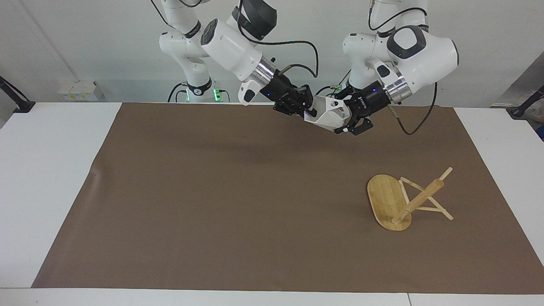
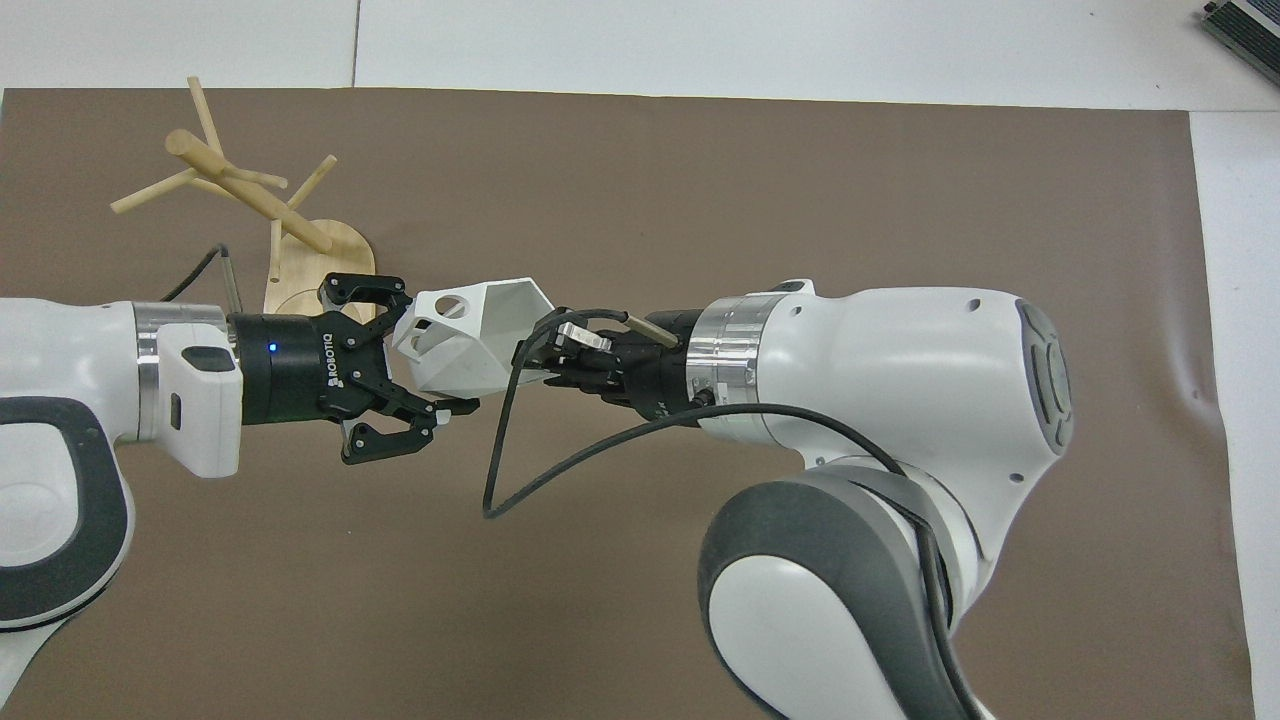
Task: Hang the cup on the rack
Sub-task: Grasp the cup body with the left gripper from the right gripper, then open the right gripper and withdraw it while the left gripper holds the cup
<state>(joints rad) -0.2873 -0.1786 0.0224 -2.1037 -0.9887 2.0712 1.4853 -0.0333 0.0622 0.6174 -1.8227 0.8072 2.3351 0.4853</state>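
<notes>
We see the cup (image 1: 326, 114) at upper centre, between both grippers. The right gripper (image 1: 307, 111) pinches its rim; the left gripper (image 1: 349, 123) closes on its bottom end.

Table (image 1: 51, 178): white, covered mostly by brown mat (image 1: 238, 204).
Rack (image 1: 393, 204): standing upright on mat, toward left arm's end; base flat.

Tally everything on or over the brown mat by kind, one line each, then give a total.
Cup: 1, white, in the air between the two pincers.
Rack: 1, bamboo, standing upright on the mat toward the left arm's end.
Pincers: 2, left and right, both at the cup.
Total: 4, not counting the mat.
</notes>
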